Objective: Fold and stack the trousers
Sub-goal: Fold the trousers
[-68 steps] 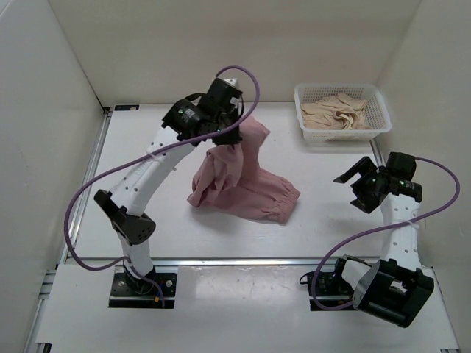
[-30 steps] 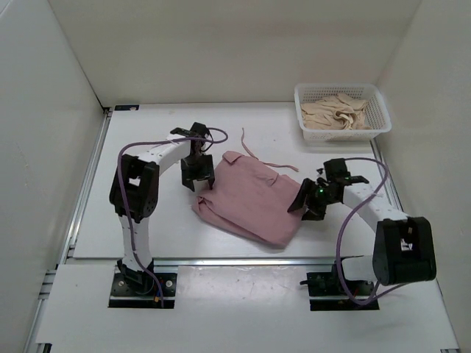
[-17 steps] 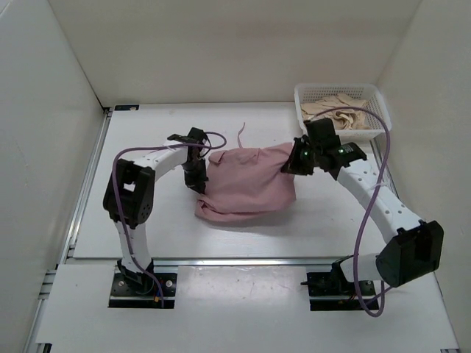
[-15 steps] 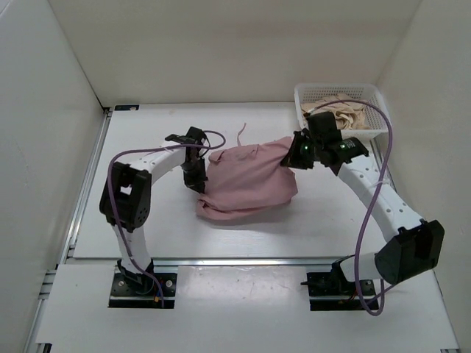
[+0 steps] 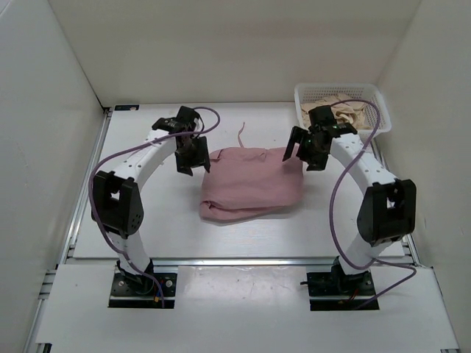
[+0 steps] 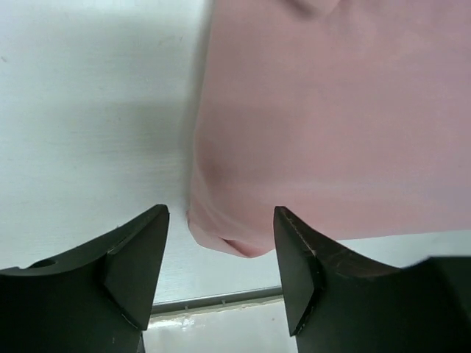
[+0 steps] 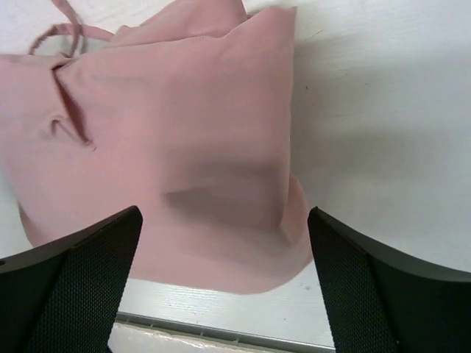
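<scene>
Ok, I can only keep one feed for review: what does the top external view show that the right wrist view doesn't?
Only top external: the left gripper, open, and the basket holding a beige garment. Only right wrist: the mesh texture on its fingers and a small pucker near the waist. Both: the folded trousers, the drawstring, and the right gripper, open.

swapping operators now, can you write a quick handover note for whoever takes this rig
Left end effector: open, empty, at the trousers' far left corner.
Right end effector: open, empty, at the far right corner.
Trousers: mid-table, folded into a compact bundle, drawstring trailing out at the far edge.
Done: folding looks mostly finished.
Left: tidy if needed, then stack. A beige garment sits in the white basket.
</scene>
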